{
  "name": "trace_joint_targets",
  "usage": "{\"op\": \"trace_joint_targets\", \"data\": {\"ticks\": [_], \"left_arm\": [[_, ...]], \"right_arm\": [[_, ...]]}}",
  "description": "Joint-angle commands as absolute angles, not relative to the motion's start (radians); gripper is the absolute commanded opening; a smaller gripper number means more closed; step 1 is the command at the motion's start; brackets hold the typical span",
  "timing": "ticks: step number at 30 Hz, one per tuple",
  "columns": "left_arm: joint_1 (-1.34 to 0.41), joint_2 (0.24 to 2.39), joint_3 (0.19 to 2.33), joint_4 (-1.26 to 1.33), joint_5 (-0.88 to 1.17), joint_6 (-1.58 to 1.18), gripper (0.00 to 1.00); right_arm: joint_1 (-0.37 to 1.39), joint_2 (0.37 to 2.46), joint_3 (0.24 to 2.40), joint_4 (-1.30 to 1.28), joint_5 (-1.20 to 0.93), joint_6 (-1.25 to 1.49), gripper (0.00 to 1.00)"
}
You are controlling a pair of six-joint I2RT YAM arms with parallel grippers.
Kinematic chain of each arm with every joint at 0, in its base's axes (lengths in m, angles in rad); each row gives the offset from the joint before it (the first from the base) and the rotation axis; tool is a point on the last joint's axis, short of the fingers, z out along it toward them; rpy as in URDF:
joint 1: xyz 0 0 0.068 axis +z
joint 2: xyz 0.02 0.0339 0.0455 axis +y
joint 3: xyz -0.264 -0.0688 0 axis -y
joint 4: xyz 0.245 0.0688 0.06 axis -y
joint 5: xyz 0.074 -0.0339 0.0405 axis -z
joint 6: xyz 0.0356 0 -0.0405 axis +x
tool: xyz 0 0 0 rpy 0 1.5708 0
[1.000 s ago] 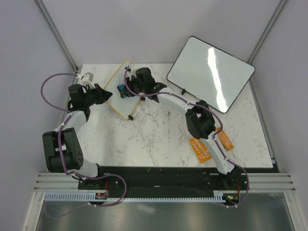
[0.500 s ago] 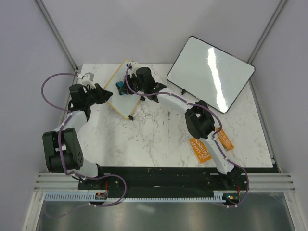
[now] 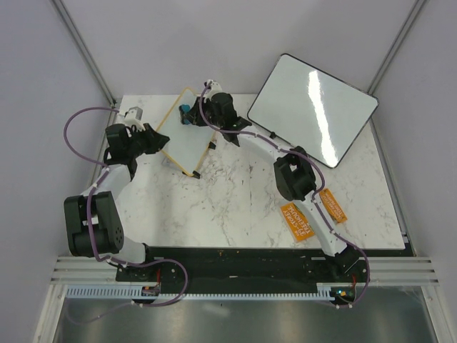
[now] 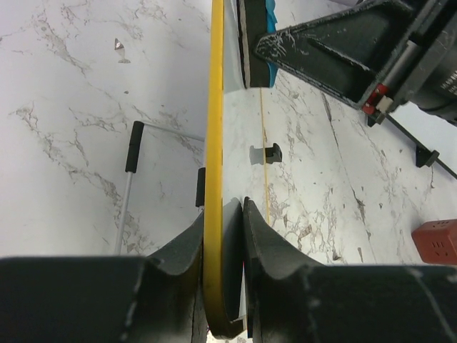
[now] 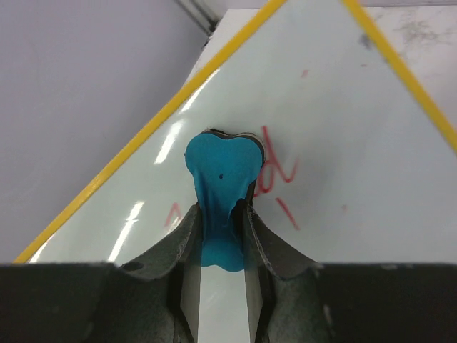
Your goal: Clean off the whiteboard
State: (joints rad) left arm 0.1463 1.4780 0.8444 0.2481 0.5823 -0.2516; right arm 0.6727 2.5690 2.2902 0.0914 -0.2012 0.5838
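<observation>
White marble tabletop (image 3: 235,204) | whiteboard (image 3: 183,141) tilted up | pale grey walls (image 3: 43,78)

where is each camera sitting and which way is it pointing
Top external: above and behind the arms, looking down on the table; both arms show, plus the yellow-framed whiteboard and a bigger black-framed board.
Left wrist: on the left arm, looking along the whiteboard's edge; the left gripper clamps its frame.
Right wrist: on the right arm, facing the whiteboard's face and red marks; the right gripper holds a blue eraser.
Shared: the left wrist view also shows the eraser against the whiteboard.
</observation>
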Motion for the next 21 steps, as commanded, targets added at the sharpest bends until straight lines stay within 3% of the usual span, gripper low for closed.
{"op": "trace_joint_targets", "data": {"ticks": [1,7,21], "left_arm": [[0.118,1.453,0.836,0.160,0.571,-0.101,0.02],[0.107,1.440,0.834,0.147,0.551,-0.086,0.02],[0.094,1.436,0.830,0.141,0.526,-0.077,0.02]], "right_arm": [[0.634,2.638,2.315,0.054,-0.101,0.653,0.00],[0.597,2.640,2.276,0.051,-0.138,0.696,0.00],[0.604,2.629,2.194,0.130,-0.451,0.670,0.00]]}}
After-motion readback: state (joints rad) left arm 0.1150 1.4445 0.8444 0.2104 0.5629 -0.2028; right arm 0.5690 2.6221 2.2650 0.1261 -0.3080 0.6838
